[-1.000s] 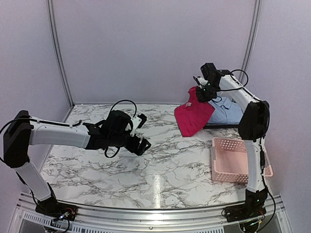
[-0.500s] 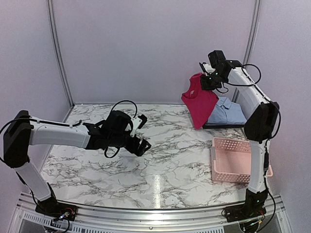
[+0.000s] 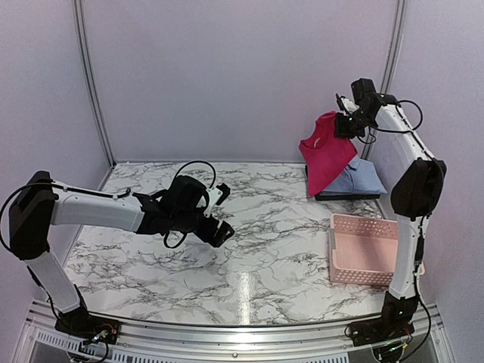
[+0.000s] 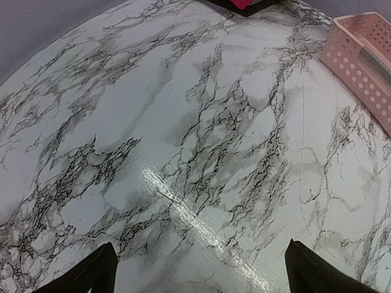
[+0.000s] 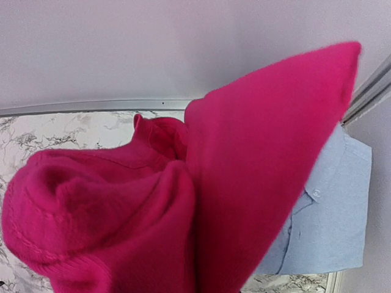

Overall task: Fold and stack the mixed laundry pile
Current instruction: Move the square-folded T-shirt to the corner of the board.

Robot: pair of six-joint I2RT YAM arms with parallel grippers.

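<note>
My right gripper (image 3: 346, 125) is high at the back right, shut on the magenta-red garment (image 3: 327, 155), which hangs from it in folds over the folded light blue shirt (image 3: 361, 178). In the right wrist view the red garment (image 5: 183, 201) fills the frame and hides my fingers; the blue shirt (image 5: 333, 213) with its collar lies behind it. My left gripper (image 3: 220, 231) is open and empty, low over the marble table (image 3: 249, 249) left of centre; its dark fingertips (image 4: 98, 271) show at the bottom corners of the left wrist view.
The blue shirt lies on a flat dark tray (image 3: 348, 196) at the back right. A pink lattice basket (image 3: 364, 248) stands at the right near the right arm's base, also in the left wrist view (image 4: 363, 55). A wall rises behind the table.
My right gripper has lifted the red garment up and carried it to the right, over the blue shirt. My left gripper has tilted down slightly and barely moved.
</note>
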